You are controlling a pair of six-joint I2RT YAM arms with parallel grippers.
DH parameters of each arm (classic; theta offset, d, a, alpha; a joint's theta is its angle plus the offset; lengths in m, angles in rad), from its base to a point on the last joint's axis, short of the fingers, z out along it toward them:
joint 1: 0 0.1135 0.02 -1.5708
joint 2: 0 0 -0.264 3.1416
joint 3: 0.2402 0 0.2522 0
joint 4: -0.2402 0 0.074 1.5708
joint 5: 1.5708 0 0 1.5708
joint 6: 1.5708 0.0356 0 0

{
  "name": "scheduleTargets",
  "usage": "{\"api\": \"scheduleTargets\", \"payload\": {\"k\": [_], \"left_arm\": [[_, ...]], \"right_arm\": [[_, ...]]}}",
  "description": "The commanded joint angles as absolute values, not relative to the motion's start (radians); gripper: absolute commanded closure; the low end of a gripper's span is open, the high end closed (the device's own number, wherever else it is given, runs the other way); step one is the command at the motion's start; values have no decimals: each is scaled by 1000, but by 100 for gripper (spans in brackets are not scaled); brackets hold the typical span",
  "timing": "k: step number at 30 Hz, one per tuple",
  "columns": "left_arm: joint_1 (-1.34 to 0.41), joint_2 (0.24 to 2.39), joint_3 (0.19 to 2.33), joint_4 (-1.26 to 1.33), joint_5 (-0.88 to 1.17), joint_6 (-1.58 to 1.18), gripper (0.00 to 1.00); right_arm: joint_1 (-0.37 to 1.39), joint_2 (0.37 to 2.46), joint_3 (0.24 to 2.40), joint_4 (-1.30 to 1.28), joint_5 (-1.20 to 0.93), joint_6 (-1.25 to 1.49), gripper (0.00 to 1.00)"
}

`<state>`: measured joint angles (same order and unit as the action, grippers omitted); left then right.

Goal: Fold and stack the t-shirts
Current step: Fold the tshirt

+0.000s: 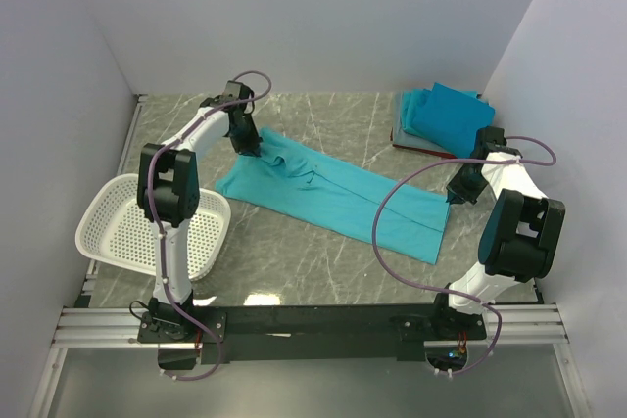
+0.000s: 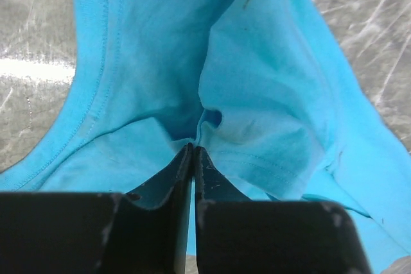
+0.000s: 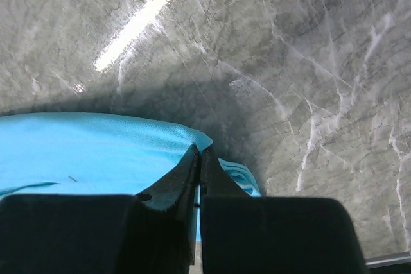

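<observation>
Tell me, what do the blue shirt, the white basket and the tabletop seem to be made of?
Shirt: soft knit cloth, probably cotton, matte; it creases and shows stitched seams.
Basket: looks like moulded plastic, slightly glossy white, with even rows of holes.
Tabletop: grey veined marble look, polished enough to reflect the lights; real stone or printed laminate, I cannot tell.

L arm reaches toward table's far-left; L gripper [image 2: 192, 150] pinched on teal t-shirt [image 1: 333, 195]. R arm bent by right edge, R gripper [image 3: 199, 152] likewise.
</observation>
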<state>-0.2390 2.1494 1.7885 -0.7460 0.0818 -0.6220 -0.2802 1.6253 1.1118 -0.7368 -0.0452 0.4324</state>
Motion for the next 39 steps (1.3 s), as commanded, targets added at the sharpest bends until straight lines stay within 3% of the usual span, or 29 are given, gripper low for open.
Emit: {"api": "scheduleTargets", "payload": {"k": [1,18,28,36,39], "left_arm": [[-236,2105,1778,-736,95,-630,89],[-233,2077,1776,-732,114,-652,82],[-233,2109,1776,-730,115,-640,87],[-235,2134,1786,-726,114,-630,72],[-233,2146,1790,-719,118,-624,68]], "right_arm": [[-291,1612,1126,-739,-29,425,100],[-291,1609,1137,-750,-21,425,100],[-291,1606,1129,-746,-23,425,100],[-267,1540,1172,-793,38,417,100],[-242,1505,1213,-827,75,417,93]]}}
